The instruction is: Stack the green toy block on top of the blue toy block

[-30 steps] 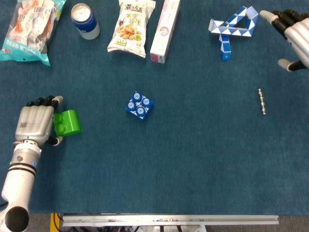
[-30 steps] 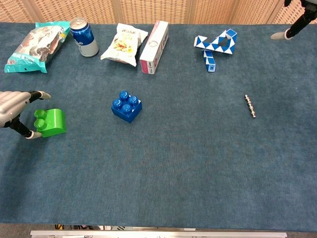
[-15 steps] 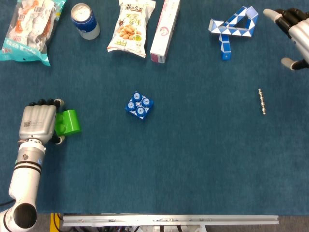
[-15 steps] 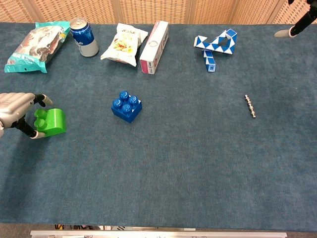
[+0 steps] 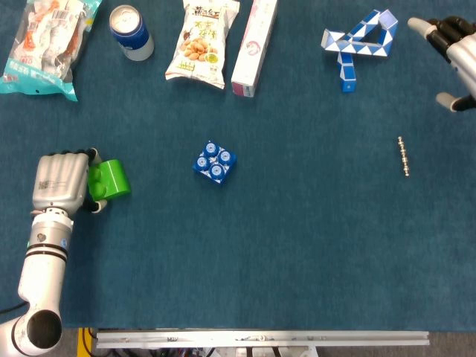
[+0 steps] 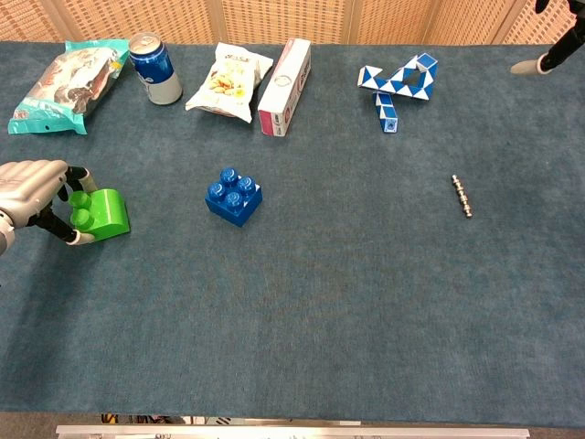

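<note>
Two studded plastic toy blocks sit on the dark blue felt table cover point(image 5: 297, 245). With the blue toy block point(image 5: 216, 162) as landmark, near the middle of the cloth with its studs up: the green toy block point(image 5: 109, 180) lies well to its left, upright so its studs point up. That silver hand has its fingers curled over the stud end of the green block, with the thumb point(image 6: 75, 238) against the near side, so it grips the block, which looks to be resting on the cloth.

Far to the right of the blue block and further back, at the frame edge, the right hand point(image 5: 455, 53) hangs with fingers spread and nothing in them.

Behind the blue block lie a white bag of nuts point(image 5: 201, 41) and a pink and white carton point(image 5: 253, 46); behind and to the left, a blue drink can point(image 5: 132, 31) and a teal snack packet point(image 5: 48, 44). Behind and to the right is a blue and white twisty puzzle point(image 5: 358, 41); well to the right, a short metal bead chain point(image 5: 403, 156).
</note>
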Controlling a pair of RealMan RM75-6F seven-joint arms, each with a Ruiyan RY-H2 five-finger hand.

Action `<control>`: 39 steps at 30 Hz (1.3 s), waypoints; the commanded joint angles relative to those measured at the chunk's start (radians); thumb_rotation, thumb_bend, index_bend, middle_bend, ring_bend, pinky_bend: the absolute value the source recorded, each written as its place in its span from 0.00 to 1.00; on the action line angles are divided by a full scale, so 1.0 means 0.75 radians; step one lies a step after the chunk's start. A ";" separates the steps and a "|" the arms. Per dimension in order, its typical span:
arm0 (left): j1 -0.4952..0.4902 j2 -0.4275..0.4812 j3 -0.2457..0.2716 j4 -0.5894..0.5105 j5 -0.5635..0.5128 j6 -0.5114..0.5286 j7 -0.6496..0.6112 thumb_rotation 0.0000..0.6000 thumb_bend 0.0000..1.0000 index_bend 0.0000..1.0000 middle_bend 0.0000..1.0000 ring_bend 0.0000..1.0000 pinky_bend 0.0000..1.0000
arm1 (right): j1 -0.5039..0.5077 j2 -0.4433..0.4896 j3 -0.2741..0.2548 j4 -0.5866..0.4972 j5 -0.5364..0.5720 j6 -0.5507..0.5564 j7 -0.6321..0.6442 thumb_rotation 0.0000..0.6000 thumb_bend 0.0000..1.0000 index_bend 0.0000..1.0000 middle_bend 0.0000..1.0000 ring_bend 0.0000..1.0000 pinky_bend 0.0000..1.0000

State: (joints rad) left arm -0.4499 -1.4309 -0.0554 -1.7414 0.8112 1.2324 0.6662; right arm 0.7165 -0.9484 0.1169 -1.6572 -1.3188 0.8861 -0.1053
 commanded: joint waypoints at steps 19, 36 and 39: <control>0.051 0.243 0.040 -0.244 0.182 0.049 -0.110 1.00 0.15 0.46 0.45 0.36 0.37 | 0.131 -0.172 -0.016 -0.088 -0.049 -0.221 -0.060 1.00 0.16 0.00 0.22 0.18 0.37; 0.084 0.317 0.074 -0.296 0.252 0.042 -0.163 1.00 0.15 0.46 0.45 0.36 0.37 | 0.465 -0.572 -0.022 0.027 0.385 -0.414 -0.480 1.00 0.16 0.00 0.28 0.18 0.37; 0.085 0.319 0.074 -0.293 0.251 0.034 -0.170 1.00 0.15 0.46 0.45 0.36 0.37 | 0.513 -0.640 -0.042 0.058 0.467 -0.403 -0.540 1.00 0.16 0.00 0.28 0.18 0.37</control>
State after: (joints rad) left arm -0.3862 -1.1919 0.0000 -1.9617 0.9994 1.2589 0.5393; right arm 1.0729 -1.3951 0.0984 -1.6342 -1.0042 0.5825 -0.4796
